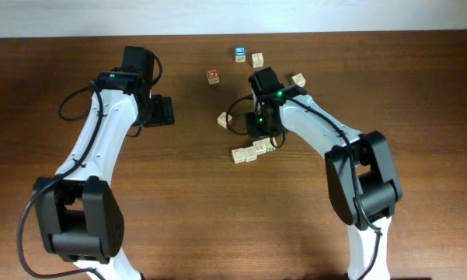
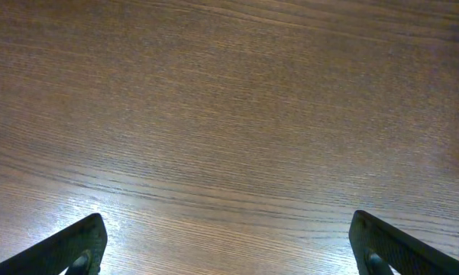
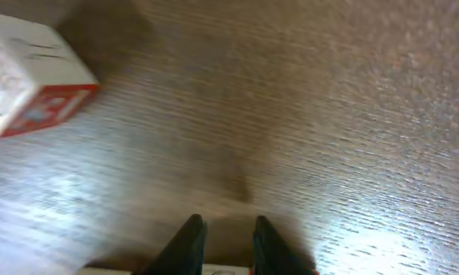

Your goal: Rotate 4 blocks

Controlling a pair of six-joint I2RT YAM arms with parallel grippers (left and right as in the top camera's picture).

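Note:
Several pale wooden blocks lie on the table. One block [image 1: 257, 59] is at the back, one [image 1: 297, 79] is beside the right arm, and one [image 1: 224, 120] stands alone left of it. A short row of blocks [image 1: 249, 153] lies in the middle. My right gripper [image 1: 261, 134] hangs just behind that row. In the right wrist view the right gripper [image 3: 223, 223] has a narrow gap that shows mostly bare table. A pale block edge [image 3: 214, 270] shows low under its fingers. My left gripper [image 1: 165, 110] [image 2: 225, 216] is wide open over bare wood.
A blue-faced cube [image 1: 239, 53] and a red-faced cube [image 1: 212, 75] sit at the back of the table [image 1: 179, 218]. A cube with a red side [image 3: 30, 76] shows blurred at the top left of the right wrist view.

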